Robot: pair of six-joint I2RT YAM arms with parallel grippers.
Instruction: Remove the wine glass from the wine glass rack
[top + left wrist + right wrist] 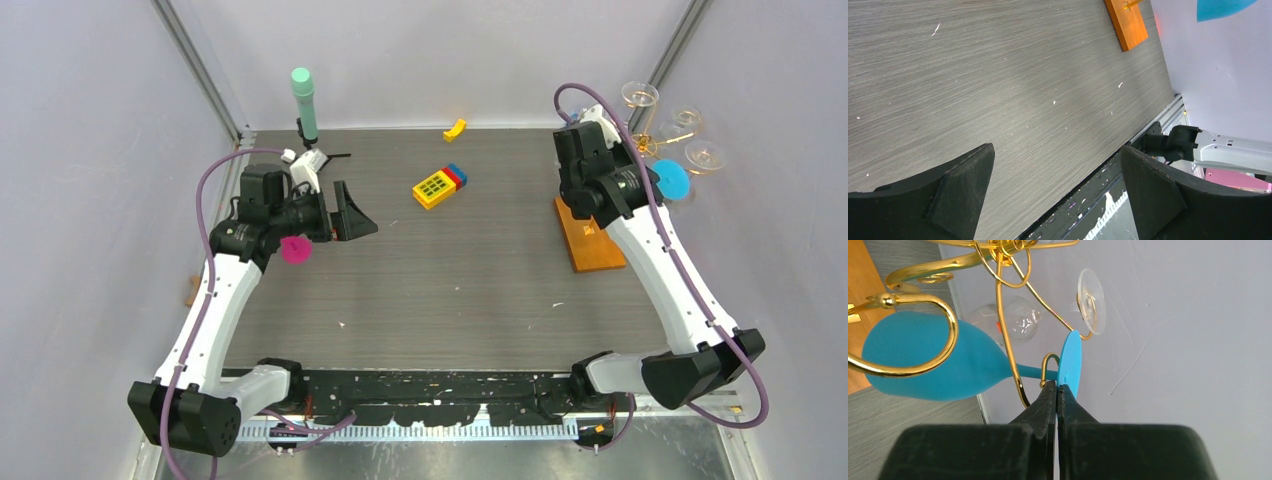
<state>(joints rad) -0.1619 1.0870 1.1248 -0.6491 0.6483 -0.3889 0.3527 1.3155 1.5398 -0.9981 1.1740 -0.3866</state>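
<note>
R gripper (1057, 388): jaws pressed together, pinching the bottom rim of the foot disc (1071, 357) of the blue wine glass (975, 367). In the R wrist view the glass lies sideways. Bowl is left of the fingertips, and the stem runs across to the disc right at the tips. Stem passes through a small gold hook just above the tips, so the glass is on the wine glass rack (588, 240). Clear glasses (1013, 317) hang beside it. Rack sits at the far-right of the table (480, 290), wood base flat, near the R wall. L gripper (1055, 195): spread wide, holding nothing, over bare tabletop on the L side, well apart from the rack. Yellow toy block (437, 187) is mid-table between the arms.
</note>
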